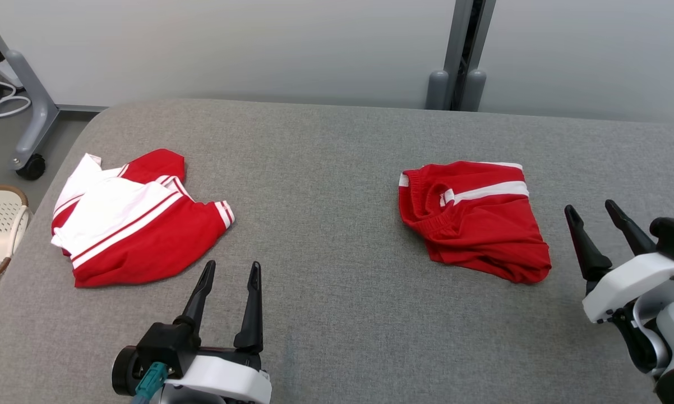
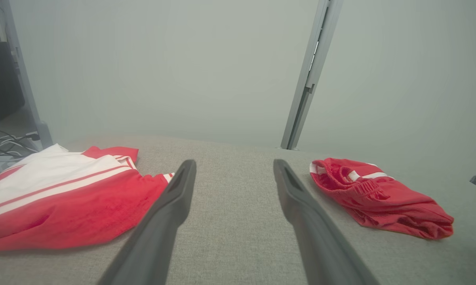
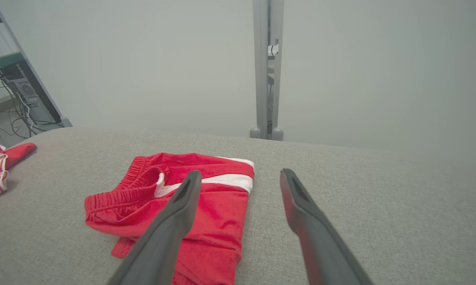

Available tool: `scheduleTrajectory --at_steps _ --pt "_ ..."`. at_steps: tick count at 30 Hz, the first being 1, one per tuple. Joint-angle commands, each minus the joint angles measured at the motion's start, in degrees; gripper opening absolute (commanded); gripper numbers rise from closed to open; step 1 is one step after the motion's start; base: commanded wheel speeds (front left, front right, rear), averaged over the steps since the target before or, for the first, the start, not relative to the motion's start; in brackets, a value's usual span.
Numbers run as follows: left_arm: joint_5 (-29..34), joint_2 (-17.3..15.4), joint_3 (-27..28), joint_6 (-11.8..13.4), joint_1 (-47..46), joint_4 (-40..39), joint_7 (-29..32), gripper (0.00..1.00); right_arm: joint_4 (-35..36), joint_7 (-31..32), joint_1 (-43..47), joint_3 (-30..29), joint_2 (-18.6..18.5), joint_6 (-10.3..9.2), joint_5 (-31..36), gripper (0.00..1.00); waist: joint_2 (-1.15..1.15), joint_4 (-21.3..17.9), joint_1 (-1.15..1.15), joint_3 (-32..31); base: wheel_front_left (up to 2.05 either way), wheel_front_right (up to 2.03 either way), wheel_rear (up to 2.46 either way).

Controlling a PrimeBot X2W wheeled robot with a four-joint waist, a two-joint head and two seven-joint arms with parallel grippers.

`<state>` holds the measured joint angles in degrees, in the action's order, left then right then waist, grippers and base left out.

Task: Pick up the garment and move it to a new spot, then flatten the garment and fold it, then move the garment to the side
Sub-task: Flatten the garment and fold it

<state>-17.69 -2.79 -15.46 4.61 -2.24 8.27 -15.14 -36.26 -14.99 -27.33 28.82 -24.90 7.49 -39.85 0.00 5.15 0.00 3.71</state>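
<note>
Grey woven cloth is covering the desk, and two garments are lying on it well apart. A red-and-white shirt is sitting loosely folded near the desk's left edge, with its white panel and striped cuffs facing up. Red shorts with a white side stripe are resting on the right half, folded into a rough block with the elastic waistband turned toward the left.

The left gripper is hovering over bare desk near the shirt's closest hem, its two dark fingers spread wide and holding nothing. The right gripper is hanging just beside the right edge of the shorts — also spread wide and empty. In its wrist view one finger is overlapping the red cloth, but it is not touching it.

Off the desk's left edge a pale basket is standing beside a grey frame leg on a wheel.
</note>
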Motion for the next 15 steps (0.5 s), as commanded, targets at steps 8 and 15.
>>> scheduleTrajectory --at_steps 8,15 --pt "0.6 -0.2 -0.4 -0.5 -0.9 -1.0 0.0 1.0 3.5 -0.3 5.6 -8.0 4.1 0.02 7.6 1.0 0.0 0.5 0.0 0.4 0.0 0.0 0.0" --pt "0.3 -0.2 -0.8 0.2 -0.6 -1.9 0.0 1.0 6.6 -0.3 9.1 -15.1 7.5 0.02 10.7 1.0 0.0 0.8 0.0 0.3 0.0 0.0 0.0"
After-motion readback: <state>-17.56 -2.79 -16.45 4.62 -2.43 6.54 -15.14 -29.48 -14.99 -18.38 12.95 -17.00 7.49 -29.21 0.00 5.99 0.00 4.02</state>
